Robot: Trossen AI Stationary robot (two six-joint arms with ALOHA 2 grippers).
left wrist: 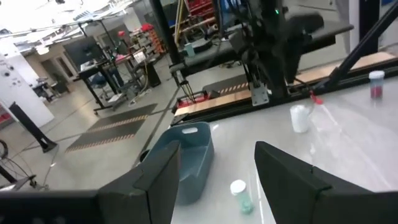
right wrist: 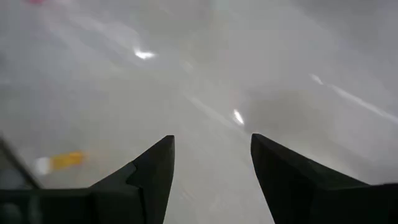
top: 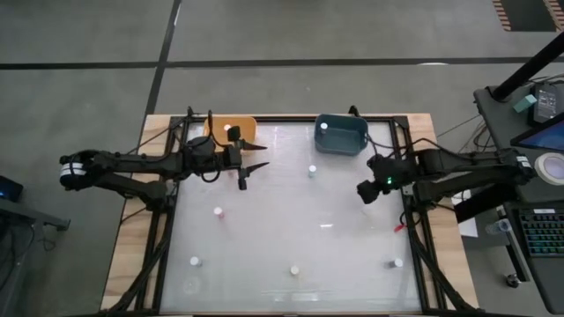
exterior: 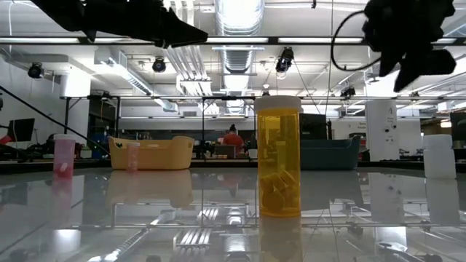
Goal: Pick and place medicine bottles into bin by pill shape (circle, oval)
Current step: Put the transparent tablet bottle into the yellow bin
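Medicine bottles (top: 295, 271) stand upright on the bench (top: 291, 220), caps up; both left gripper (top: 249, 166) and right gripper (top: 364, 192) fingers spread, empty.

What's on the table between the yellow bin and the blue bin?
In the high view, only bare table lies between the yellow bin and the blue bin.

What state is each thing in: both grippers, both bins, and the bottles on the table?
Left gripper: open, empty, beside the yellow bin.
Right gripper: open, empty, above the table.
Yellow bin: holds one bottle.
Blue bin: holds one bottle.
Loose bottles: upright, capped, scattered on the table.
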